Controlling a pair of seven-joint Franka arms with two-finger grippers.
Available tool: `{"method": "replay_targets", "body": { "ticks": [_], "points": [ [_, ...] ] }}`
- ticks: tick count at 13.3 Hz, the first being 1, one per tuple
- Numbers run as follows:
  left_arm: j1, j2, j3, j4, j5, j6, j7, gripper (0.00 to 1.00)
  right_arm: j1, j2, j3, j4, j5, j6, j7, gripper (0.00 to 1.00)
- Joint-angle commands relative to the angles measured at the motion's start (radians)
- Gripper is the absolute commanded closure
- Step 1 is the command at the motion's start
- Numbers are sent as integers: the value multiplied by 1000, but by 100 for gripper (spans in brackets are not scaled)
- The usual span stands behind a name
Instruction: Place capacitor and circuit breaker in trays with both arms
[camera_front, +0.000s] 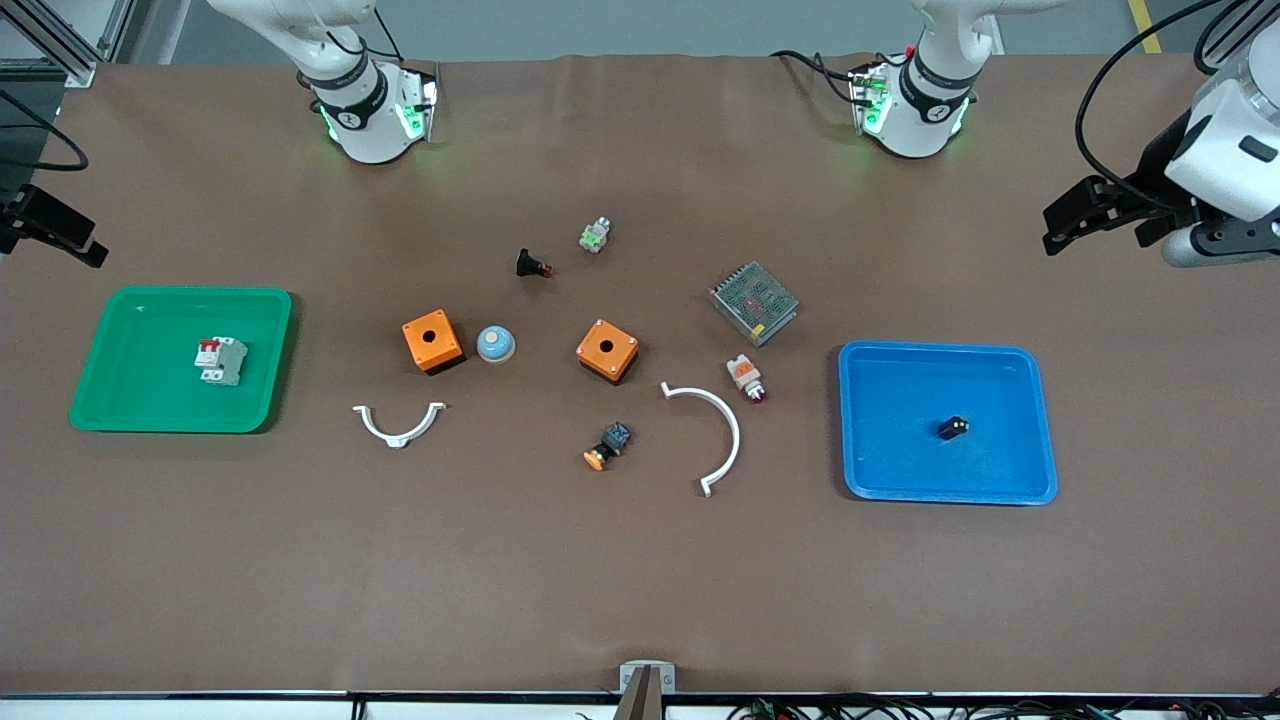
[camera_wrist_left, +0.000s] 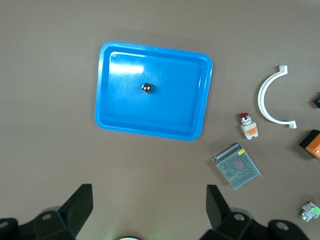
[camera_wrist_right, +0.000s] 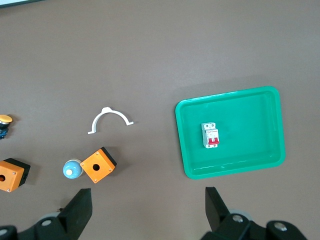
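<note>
The capacitor (camera_front: 953, 428), a tiny black cylinder, lies in the blue tray (camera_front: 900, 400) at the left arm's end; the left wrist view shows it (camera_wrist_left: 147, 88) in that tray (camera_wrist_left: 175, 110). The circuit breaker (camera_front: 220, 360), white-grey with a red lever, lies in the green tray (camera_front: 130, 360) at the right arm's end; the right wrist view shows it (camera_wrist_right: 210, 135) in that tray (camera_wrist_right: 250, 125). My left gripper (camera_front: 1100, 225) (camera_wrist_left: 148, 207) is open and empty, up over the table edge beside the blue tray. My right gripper (camera_front: 50, 235) (camera_wrist_right: 148, 210) is open and empty, up beside the green tray.
Between the trays lie two orange boxes (camera_front: 432, 340) (camera_front: 607, 350), a blue dome (camera_front: 495, 344), two white curved clips (camera_front: 398, 425) (camera_front: 715, 425), a mesh-covered metal unit (camera_front: 754, 303), a white-and-orange part (camera_front: 747, 377), an orange-capped button (camera_front: 608, 447), a black flared part (camera_front: 533, 265) and a small green-white part (camera_front: 595, 236).
</note>
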Motion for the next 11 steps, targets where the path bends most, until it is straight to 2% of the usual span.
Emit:
{"method": "replay_targets", "body": {
  "ticks": [1, 3, 11],
  "points": [
    [-29, -67, 56, -67, -22, 15, 24, 0, 18, -5, -11, -1, -8, -16, 3, 0],
    [-59, -76, 93, -67, -7, 16, 78, 0, 15, -5, -11, -2, -8, -16, 3, 0],
    [-48, -54, 84, -46, 14, 15, 171, 0, 6, -7, -12, 1, -8, -21, 3, 0]
  ]
}}
